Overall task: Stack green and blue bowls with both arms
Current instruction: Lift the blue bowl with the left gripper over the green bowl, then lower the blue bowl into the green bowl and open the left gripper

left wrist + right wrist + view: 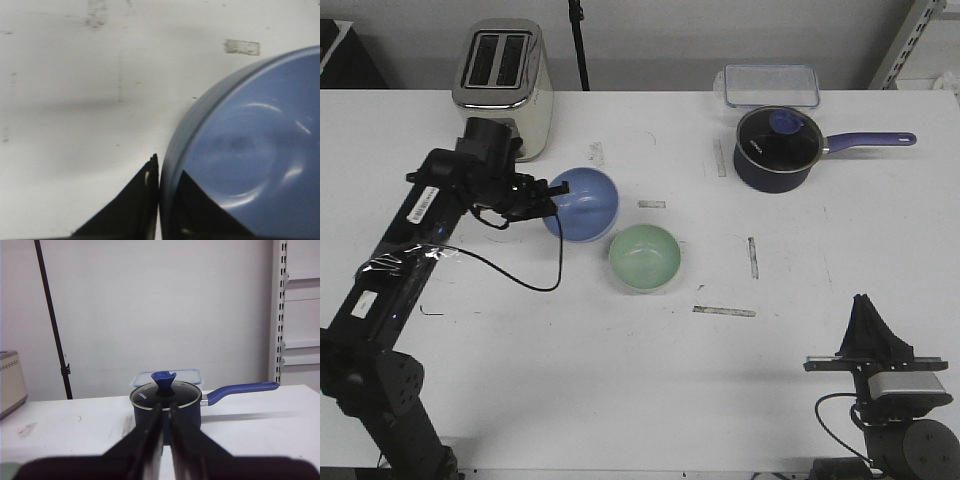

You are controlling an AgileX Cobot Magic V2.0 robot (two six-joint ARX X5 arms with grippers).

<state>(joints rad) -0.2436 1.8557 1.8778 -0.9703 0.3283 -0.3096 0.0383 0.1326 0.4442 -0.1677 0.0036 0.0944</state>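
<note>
Your left gripper (557,190) has its jaws clamped over the rim of the blue bowl (585,204), tilted just beside the green bowl (645,257) on the desk (620,380). Your right gripper (165,440) sits well apart, jaws nearly closed and empty.

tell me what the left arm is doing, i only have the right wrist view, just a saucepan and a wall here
Observer: The left gripper is clamped on the blue bowl rim, one finger outside, one inside.
Operator: is the bowl flat on the table
Observer: No, it is tilted, its opening facing the camera.
Operator: where's the green one
Observer: The green bowl sits upright just front-right of the blue one.
</note>
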